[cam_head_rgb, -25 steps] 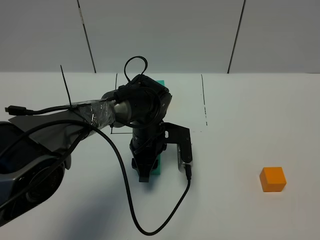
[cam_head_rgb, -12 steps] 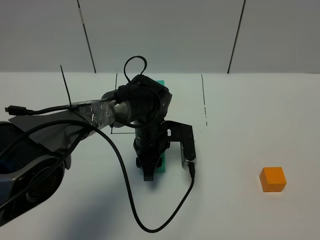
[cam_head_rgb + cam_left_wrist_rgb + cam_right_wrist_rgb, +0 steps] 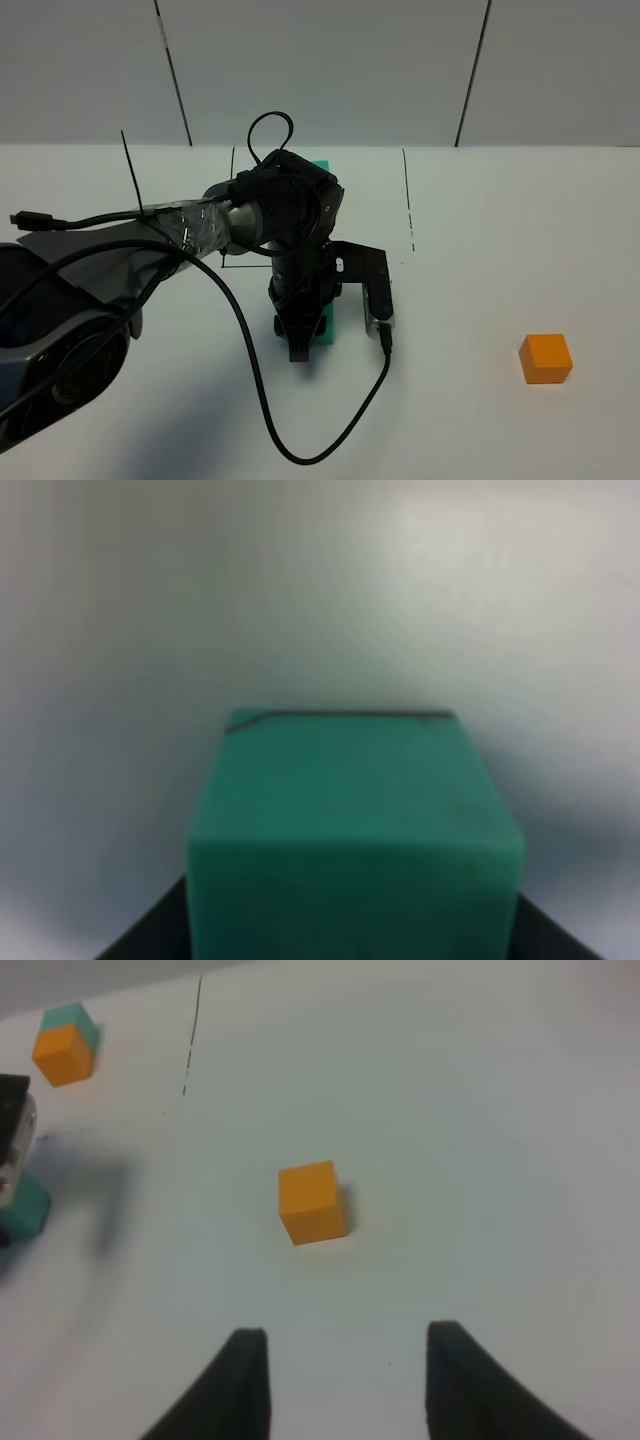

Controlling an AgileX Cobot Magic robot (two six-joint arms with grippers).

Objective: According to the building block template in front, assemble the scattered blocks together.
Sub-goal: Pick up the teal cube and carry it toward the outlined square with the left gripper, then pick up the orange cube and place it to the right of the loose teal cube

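My left gripper [image 3: 306, 338] is shut beside the teal-green cube [image 3: 326, 331], low over the table just in front of the black-line rectangle. The cube fills the left wrist view [image 3: 355, 830], with dark fingers [image 3: 148, 948] at its sides. The orange cube [image 3: 545, 358] sits alone at the front right and also shows in the right wrist view [image 3: 313, 1201]. My right gripper [image 3: 350, 1385] is open and empty, short of the orange cube. The template, a teal and orange pair [image 3: 65, 1044], stands at the back; in the high view only its teal corner [image 3: 322, 167] shows behind the left arm.
The thin black rectangle line [image 3: 409, 200] runs behind the left arm. A black cable [image 3: 262, 400] loops from the left arm over the table's front. The left wrist camera mount [image 3: 372, 290] sticks out to the right of the gripper.
My left gripper has moved slightly to the right, pushing the teal-green cube along. The orange cube has not moved.
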